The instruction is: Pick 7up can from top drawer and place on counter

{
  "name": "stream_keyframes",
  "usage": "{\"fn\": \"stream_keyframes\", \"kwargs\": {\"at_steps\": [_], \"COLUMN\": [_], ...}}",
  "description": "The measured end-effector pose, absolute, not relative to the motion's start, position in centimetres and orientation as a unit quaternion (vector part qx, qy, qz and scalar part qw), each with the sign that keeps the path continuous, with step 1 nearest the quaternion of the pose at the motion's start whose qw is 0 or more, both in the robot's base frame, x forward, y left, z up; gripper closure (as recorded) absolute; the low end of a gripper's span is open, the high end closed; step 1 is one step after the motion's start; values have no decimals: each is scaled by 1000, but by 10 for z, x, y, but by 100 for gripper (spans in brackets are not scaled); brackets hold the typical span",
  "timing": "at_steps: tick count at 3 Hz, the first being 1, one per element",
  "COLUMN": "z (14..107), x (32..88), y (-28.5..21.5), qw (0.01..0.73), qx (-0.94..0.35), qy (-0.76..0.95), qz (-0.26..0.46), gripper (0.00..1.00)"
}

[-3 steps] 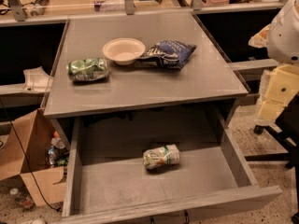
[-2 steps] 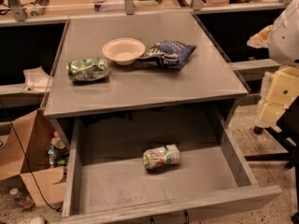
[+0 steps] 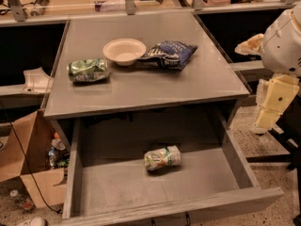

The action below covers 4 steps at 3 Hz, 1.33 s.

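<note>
The 7up can (image 3: 162,158) lies on its side on the flat bottom of the open top drawer (image 3: 117,187), near the middle. Above the drawer is the grey counter (image 3: 207,74). My arm and its cream-coloured gripper (image 3: 272,103) hang at the right edge of the view, beside the counter's right side and well above and to the right of the can. The gripper holds nothing that I can see.
On the counter sit a crinkled green can-like item (image 3: 88,70), a white bowl (image 3: 124,51) and a dark blue chip bag (image 3: 170,54). A cardboard box (image 3: 28,154) with rubbish stands on the floor left of the drawer. A cable runs along the floor there.
</note>
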<state>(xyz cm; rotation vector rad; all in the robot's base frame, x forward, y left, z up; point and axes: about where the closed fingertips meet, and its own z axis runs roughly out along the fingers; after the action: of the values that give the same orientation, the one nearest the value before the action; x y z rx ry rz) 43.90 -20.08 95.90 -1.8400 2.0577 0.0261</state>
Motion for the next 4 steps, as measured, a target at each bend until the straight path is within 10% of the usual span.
{"fn": "stream_keyframes", "kwargs": {"at_steps": [4], "z": [886], "x": [416], "y": [-157], "qw": [213], "qx": [-676], "qy": [703], "qz": [58], "gripper": [0]}}
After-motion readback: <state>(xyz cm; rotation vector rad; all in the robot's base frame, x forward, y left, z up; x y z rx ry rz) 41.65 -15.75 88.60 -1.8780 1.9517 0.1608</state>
